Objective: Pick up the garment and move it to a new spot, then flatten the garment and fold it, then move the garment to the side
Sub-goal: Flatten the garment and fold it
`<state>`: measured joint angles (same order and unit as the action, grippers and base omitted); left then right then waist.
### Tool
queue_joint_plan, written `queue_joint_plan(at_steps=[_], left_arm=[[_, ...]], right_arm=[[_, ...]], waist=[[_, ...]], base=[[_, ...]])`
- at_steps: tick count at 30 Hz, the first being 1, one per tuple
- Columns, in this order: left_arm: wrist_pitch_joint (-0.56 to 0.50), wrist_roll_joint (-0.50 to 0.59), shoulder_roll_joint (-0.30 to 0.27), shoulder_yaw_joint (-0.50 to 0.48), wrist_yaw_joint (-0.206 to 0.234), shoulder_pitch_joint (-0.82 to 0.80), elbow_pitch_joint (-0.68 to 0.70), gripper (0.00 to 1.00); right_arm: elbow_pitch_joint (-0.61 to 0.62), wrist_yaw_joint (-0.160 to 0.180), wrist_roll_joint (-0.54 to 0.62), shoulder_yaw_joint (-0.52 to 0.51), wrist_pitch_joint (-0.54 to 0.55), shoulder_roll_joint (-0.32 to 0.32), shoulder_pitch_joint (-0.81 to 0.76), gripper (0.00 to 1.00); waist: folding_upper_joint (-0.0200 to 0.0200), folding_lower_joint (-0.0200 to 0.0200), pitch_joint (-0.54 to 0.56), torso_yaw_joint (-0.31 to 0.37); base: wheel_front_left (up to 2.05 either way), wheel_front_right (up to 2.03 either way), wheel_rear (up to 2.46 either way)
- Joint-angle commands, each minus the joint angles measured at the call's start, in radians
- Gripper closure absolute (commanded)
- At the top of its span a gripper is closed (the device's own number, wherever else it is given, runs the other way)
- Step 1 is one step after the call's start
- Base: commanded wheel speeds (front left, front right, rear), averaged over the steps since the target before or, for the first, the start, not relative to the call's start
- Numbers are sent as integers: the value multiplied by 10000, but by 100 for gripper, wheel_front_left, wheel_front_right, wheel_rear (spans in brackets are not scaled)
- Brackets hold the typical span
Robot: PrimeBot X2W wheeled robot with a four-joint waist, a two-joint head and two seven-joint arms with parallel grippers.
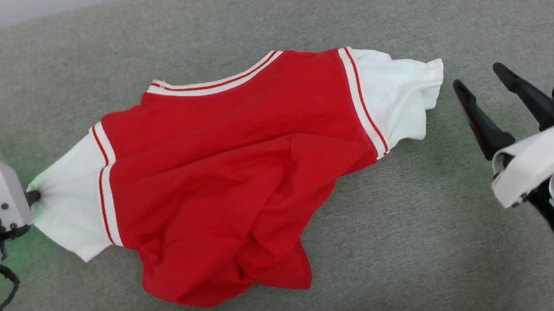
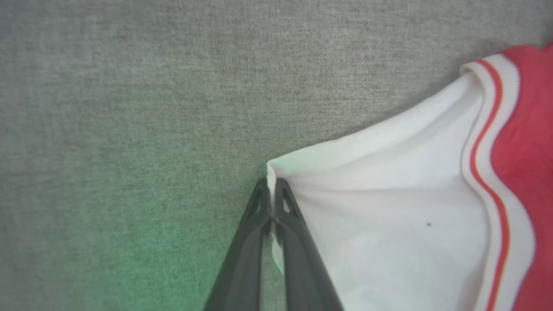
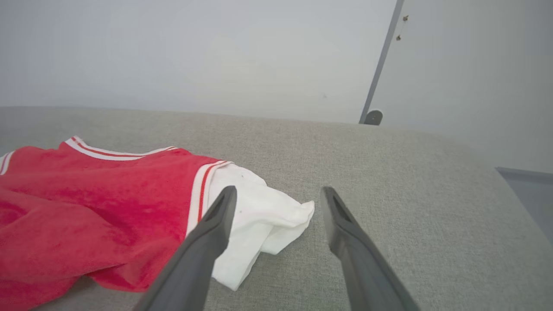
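Grey woven surface [image 1: 420,243] carries the shirt [image 1: 238,180] mid-frame in the head view. Collar lies away from you, body bunched & lapped over itself toward the hem. L gripper [image 1: 33,196] is at the L sleeve [image 1: 74,213] cuff. R gripper [image 1: 477,76] sits just beside the R sleeve [image 1: 399,96], not touching, fingers spread. Step in hand looks like flattening, so you want both sleeves held before any real pull.

L wrist view: L gripper [image 2: 271,183] is pinched tight on the very edge of the cuff, w/ creases fanning out from the tips. Thin bite, imo. Pull slow & level or it may slip.

R wrist view: R gripper [image 3: 280,192] is wide apart w/ nothing in it, well above the surface. The crumpled R sleeve [image 3: 263,216] lies just ahead, nearer that view's left finger. Shift toward it, go fwd over the cuff, take both layers, then close. After that, draw the arms apart evenly & lift a little so the red bunch can fall out before you lay it flat.
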<state>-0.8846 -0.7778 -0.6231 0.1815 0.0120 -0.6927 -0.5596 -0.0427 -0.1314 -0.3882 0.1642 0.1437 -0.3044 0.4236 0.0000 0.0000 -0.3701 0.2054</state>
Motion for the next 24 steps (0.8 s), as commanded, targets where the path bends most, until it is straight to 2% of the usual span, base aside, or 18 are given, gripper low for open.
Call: queue_joint_plan(at_steps=[1,7,13,24], left_arm=[[-200,20,481,397,7,579,-372,100],[-64,65,757,548,-5,253,-232,100],[45,157,1127,840,-142,-118,-194,100],[363,289,1580,1216,-400,-622,-453,100]], right_arm=[[-68,12,-198,-4,297,-46,199,0],[-842,10,-1064,511,2198,-561,1284,0],[-2397,10,-1917,775,3774,-975,2645,0],[-5239,11,-2273,1151,5584,-1185,4429,0]], waist=[[0,0,-28,-43],[0,0,-148,-331],[0,0,-335,-751],[0,0,-643,-1283]], base=[[0,0,0],[0,0,0],[0,0,0],[0,0,0]])
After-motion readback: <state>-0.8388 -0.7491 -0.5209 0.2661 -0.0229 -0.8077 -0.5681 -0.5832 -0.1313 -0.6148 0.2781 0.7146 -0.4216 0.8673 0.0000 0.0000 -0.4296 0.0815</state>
